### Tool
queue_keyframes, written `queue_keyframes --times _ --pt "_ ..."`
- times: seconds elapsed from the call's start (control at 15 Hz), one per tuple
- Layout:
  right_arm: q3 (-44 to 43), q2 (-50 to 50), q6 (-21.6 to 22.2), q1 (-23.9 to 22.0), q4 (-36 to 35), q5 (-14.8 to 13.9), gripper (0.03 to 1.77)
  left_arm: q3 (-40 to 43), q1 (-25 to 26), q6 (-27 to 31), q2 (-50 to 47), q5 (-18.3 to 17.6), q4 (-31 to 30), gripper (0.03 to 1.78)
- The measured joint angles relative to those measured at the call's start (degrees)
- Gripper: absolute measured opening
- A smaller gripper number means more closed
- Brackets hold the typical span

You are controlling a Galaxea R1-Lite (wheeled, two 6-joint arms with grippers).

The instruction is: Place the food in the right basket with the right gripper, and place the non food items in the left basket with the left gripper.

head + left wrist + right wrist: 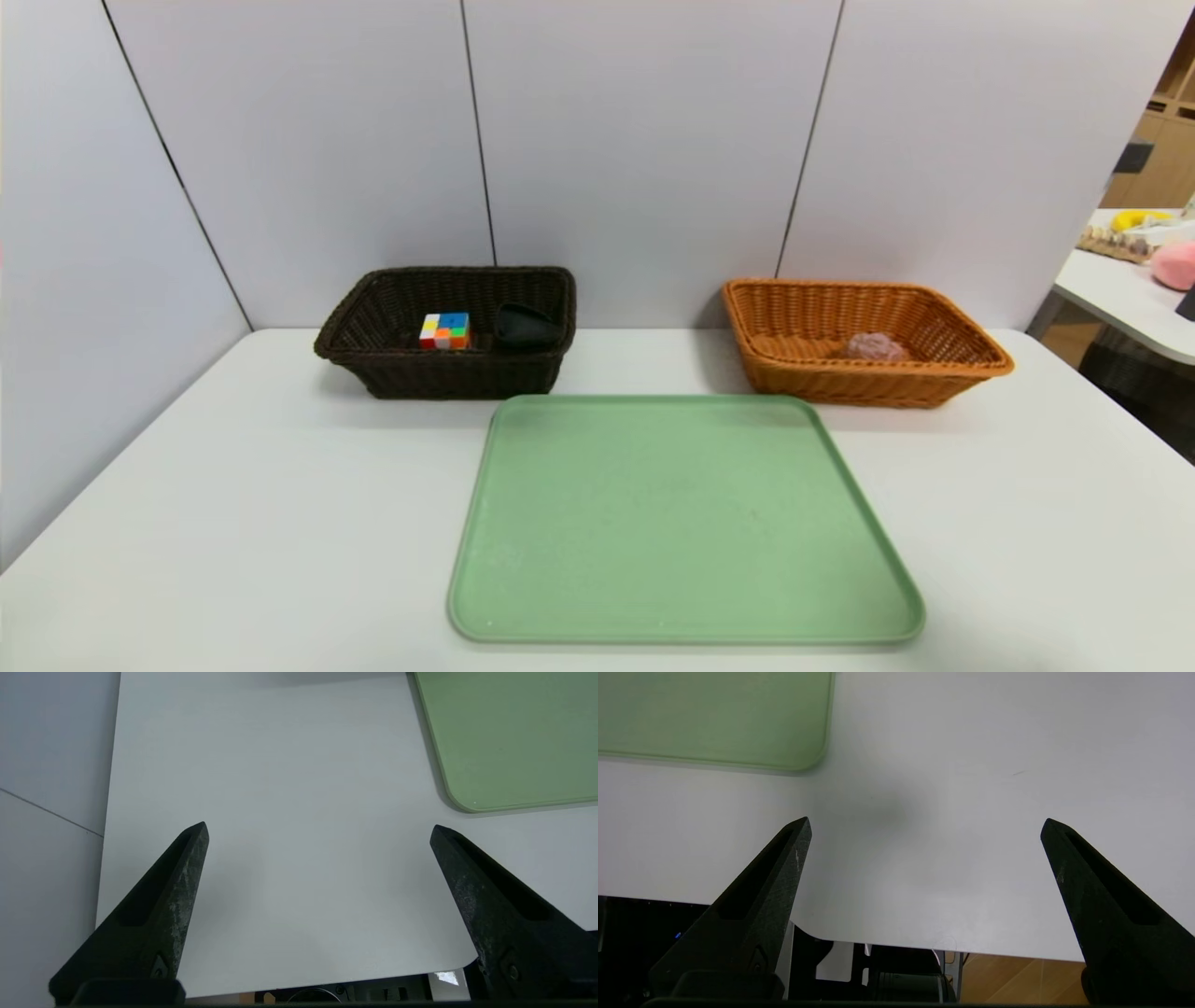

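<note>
**Baskets filled, tray bare**

Grey wall panels back a white desk [187,523]. At lower centre of the head view lies a green tray [681,523]. Upper left of it sits the dark basket [392,373], holding the cube [444,330] and, just beside it, the black case [525,327]; I cannot see the duck. Upper right sits the tan basket [934,383] with the bun [876,347] inside.

My left gripper [317,828] hangs over the desk's near left corner, jaws spread wide with nothing between them, the tray's corner at upper right of its view. My right gripper [924,823] hangs over the desk's near edge, jaws likewise spread and holding nothing, the tray's corner at upper left of its view.
</note>
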Motion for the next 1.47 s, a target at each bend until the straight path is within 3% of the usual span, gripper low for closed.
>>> queue_keyframes --times 0.4,0.67,0.93,1.27,1.47 --pt "9.14 -20.04 -0.24 -1.16 0.02 -0.3 1.7 1.9 2.66 -5.74 -12.74 2.33 2.28 1.69" --pt "11.61 -31.21 -0.61 -1.04 -0.11 0.12 1.7 4.47 5.91 -7.03 -21.14 -0.8 2.32 1.69" --pt "14.99 -38.53 -0.74 -0.49 -0.28 0.26 1.7 4.96 2.57 -7.14 -24.42 -2.0 2.36 1.69" --pt "19.4 -46.51 -1.9 -0.46 -12.96 0.78 1.7 9.98 3.5 -5.35 -33.16 -3.6 1.05 1.69" --pt "22.99 -50.01 -6.67 -0.52 -22.86 1.17 1.7 14.34 3.84 -2.76 -37.62 -4.12 -1.79 1.69"
